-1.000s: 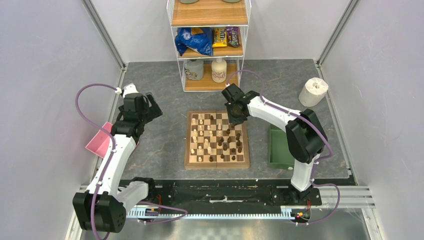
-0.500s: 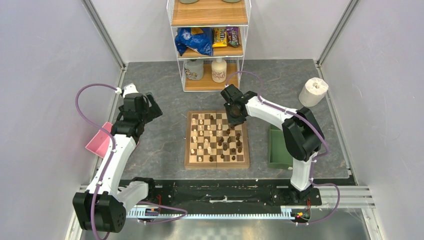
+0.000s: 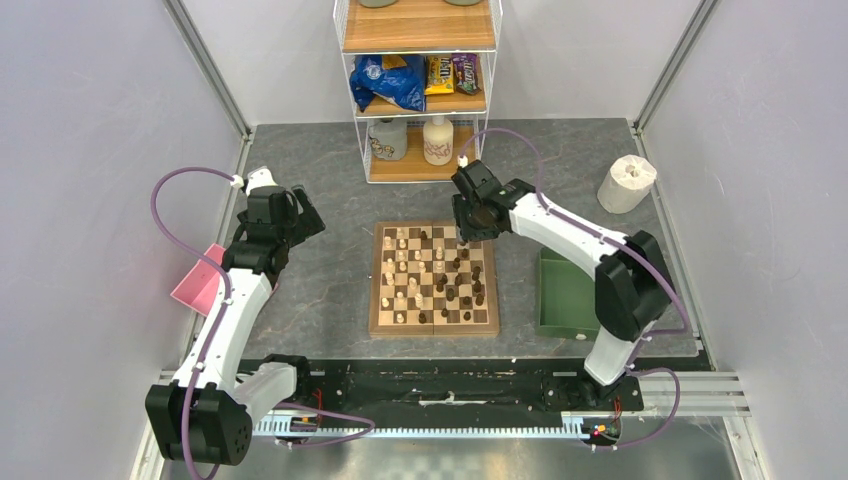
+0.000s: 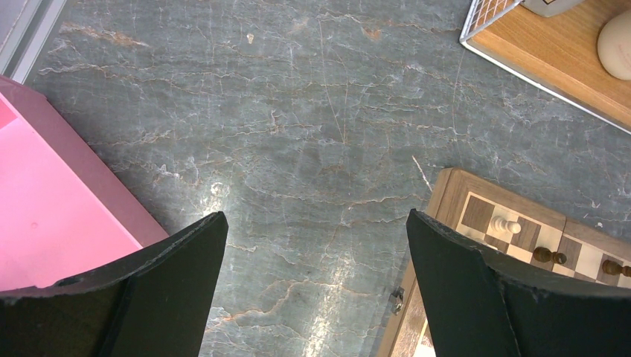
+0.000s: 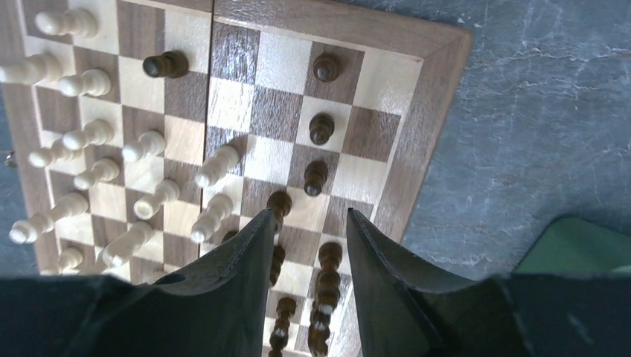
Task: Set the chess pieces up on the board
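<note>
Dark pieces are being ranked along the right side, I judge. The right gripper (image 5: 310,219) hangs over the chessboard's (image 5: 439,74) far right corner, jaws parted and empty, just above the dark pawns (image 5: 321,128). The left gripper (image 4: 312,223) hovers wide open left of the board. The next move calls for rising without clipping the pawns, then fetching the stray dark piece (image 5: 164,65).
</note>
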Tool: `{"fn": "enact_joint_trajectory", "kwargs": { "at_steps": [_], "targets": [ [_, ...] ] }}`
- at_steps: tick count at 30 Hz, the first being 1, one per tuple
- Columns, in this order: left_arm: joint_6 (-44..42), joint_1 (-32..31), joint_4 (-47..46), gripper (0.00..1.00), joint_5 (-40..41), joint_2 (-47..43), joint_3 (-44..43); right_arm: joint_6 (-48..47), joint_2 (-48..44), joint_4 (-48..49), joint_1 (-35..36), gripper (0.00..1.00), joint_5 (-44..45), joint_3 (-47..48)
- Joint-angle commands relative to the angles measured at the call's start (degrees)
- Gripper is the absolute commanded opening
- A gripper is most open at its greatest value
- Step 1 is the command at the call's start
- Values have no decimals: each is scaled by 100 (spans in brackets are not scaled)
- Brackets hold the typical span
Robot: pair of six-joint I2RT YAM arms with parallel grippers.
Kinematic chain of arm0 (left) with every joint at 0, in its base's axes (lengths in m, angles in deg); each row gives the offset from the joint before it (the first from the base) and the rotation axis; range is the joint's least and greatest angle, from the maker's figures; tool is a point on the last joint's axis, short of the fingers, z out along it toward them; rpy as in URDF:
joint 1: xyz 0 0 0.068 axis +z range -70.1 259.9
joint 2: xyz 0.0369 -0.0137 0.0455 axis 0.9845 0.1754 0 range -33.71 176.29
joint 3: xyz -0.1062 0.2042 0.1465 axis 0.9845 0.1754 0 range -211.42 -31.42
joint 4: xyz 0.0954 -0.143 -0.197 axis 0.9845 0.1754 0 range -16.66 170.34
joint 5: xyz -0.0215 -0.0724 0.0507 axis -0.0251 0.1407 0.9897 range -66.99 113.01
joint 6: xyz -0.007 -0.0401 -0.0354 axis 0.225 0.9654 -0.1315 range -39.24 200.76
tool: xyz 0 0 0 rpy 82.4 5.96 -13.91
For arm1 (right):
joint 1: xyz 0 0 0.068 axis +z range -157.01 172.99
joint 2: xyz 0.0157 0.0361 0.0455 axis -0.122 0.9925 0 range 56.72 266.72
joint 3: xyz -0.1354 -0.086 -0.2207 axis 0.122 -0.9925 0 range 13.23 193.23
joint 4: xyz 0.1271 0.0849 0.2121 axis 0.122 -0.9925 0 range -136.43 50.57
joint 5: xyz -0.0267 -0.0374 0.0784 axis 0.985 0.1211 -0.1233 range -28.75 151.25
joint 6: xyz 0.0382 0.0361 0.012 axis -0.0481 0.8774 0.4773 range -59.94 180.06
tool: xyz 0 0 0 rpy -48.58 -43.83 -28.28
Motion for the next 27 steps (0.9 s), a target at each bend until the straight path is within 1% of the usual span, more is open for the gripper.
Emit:
{"fn": "enact_joint_trajectory", "kwargs": {
  "at_steps": [1, 7, 12, 19, 27],
  "targets": [
    [-54, 8, -165, 98, -78, -2, -27, 51, -548, 40, -1, 49, -96, -289],
    [-56, 7, -156, 98, -83, 8, -36, 174, -831, 64, 312, 49, -252, -570],
    [-43, 7, -147, 98, -88, 2, -36, 271, -967, 64, 760, 48, -309, -704],
    [-42, 6, -147, 98, -92, 11, -36, 422, -876, 38, 1258, 47, -231, -813],
    [-44, 2, -147, 98, -110, 13, -45, 519, -718, -212, 1446, 46, 22, -761]
  ]
}}
